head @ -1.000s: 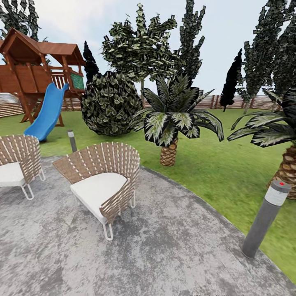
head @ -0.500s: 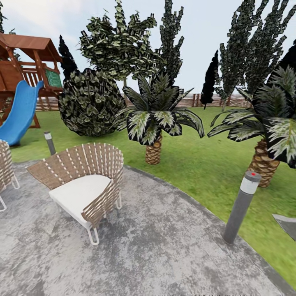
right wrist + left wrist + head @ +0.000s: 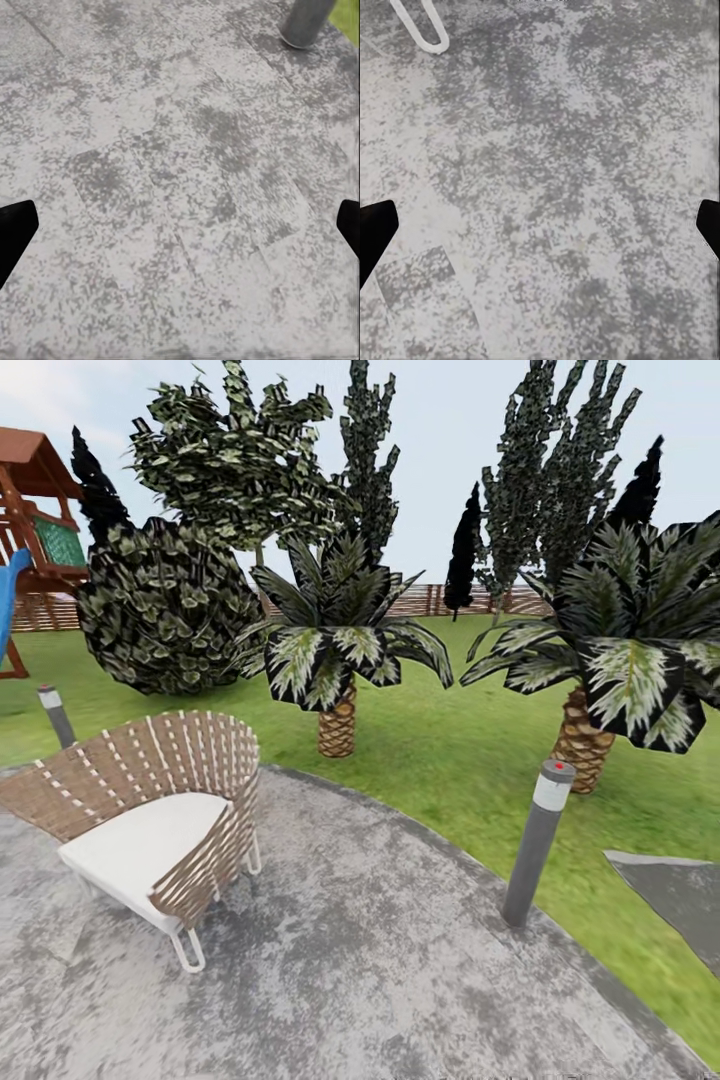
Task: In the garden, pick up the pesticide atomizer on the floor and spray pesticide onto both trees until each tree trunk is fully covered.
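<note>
I stand on grey mottled stone paving (image 3: 380,960) at the edge of the garden's green grass floor (image 3: 450,760), with the brown slat fence (image 3: 440,600) far behind. The pesticide atomizer is out of view. In the left wrist view my left gripper (image 3: 540,225) is open, its dark fingertips (image 3: 375,229) far apart over bare paving. In the right wrist view my right gripper (image 3: 180,232) is open too, with nothing between its fingertips (image 3: 15,225).
A wicker chair (image 3: 150,830) stands on the paving at left; its white leg (image 3: 420,26) is in the left wrist view. A grey bollard lamp (image 3: 535,840) stands at the paving's right edge, its base (image 3: 304,22) near my right gripper. Two short palms (image 3: 337,730) (image 3: 585,745) and a round bush (image 3: 165,610) stand on the lawn.
The whole picture has slid left, so the camera has turned right. The second chair and most of the slide have left the frame; the right palm has come mostly in.
</note>
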Robot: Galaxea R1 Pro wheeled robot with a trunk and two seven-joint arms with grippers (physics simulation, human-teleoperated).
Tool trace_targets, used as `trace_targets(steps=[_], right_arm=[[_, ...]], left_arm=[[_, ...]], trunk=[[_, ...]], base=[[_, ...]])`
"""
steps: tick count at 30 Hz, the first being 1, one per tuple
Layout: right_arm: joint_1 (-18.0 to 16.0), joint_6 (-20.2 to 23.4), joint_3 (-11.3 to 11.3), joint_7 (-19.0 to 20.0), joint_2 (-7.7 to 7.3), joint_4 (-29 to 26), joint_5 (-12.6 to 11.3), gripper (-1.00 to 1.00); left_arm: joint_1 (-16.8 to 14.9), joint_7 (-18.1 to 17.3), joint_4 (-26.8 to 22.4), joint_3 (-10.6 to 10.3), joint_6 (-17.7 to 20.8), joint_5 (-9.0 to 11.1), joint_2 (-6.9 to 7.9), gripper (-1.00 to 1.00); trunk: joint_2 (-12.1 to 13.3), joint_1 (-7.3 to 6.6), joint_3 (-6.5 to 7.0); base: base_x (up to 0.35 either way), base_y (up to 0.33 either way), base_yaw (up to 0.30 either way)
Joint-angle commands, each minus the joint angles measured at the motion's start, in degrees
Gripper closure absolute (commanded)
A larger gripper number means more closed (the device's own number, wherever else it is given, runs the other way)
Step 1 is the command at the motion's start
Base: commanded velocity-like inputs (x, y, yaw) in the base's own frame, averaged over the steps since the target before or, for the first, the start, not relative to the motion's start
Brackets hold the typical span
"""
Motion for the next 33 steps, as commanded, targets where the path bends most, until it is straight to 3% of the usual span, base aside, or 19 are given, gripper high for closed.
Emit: trace_targets(steps=[1,33], right_arm=[[-0.05,-0.19,-0.04,0.03,0.01,0.05,-0.02,-1.00],[-0.05,-0.19,-0.04,0.03,0.02,0.05,0.02,-1.00]], left_arm=[[-0.02,-0.08,0.01,0.19,-0.18,-0.02,0.00,-1.00],[-0.02,-0.02,0.24,0.23,-0.18,-0.09,-0.02,-1.00]], trunk=[[-0.03,0.00,-0.09],[-12.46,6.80,-6.83]], base=[[0.000,0.000,-0.266],[0.000,0.000,-0.266]])
